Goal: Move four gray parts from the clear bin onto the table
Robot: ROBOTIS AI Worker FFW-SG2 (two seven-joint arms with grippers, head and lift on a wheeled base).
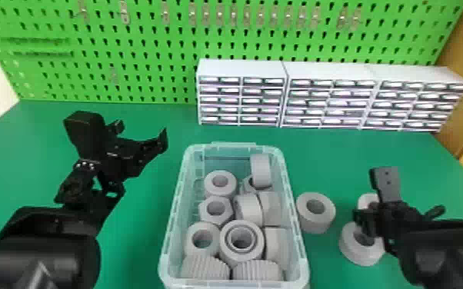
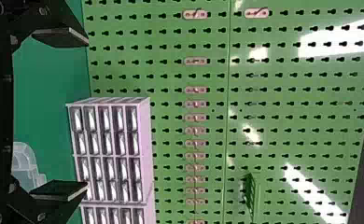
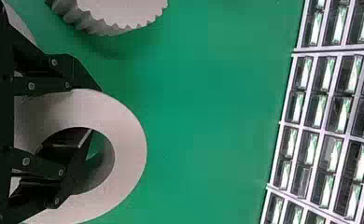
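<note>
The clear bin (image 1: pixel 298 238) holds several gray parts, among them a hexagonal piece (image 1: pixel 204 210). Left of the bin, above the table, my left gripper (image 1: pixel 142 132) is open with nothing between its fingers; in its wrist view the gripper (image 2: pixel 86 114) stands wide. At the right, my right gripper (image 1: pixel 364 223) is over the gray parts outside the bin. A thick gray ring (image 3: pixel 126 149) has one finger in its hole and one outside, the right gripper (image 3: pixel 96 109) shut on its wall. In the head view, the arm partly hides a gray ring (image 1: pixel 365 200) and a nearer one (image 1: pixel 352 249).
A gray part (image 1: pixel 305 219) stands on the green table (image 1: pixel 138 238) just right of the bin; a toothed gray part (image 3: pixel 110 28) shows beside the right gripper. White drawer cabinets (image 1: pixel 242 71) line the back, before a green pegboard (image 1: pixel 146 50).
</note>
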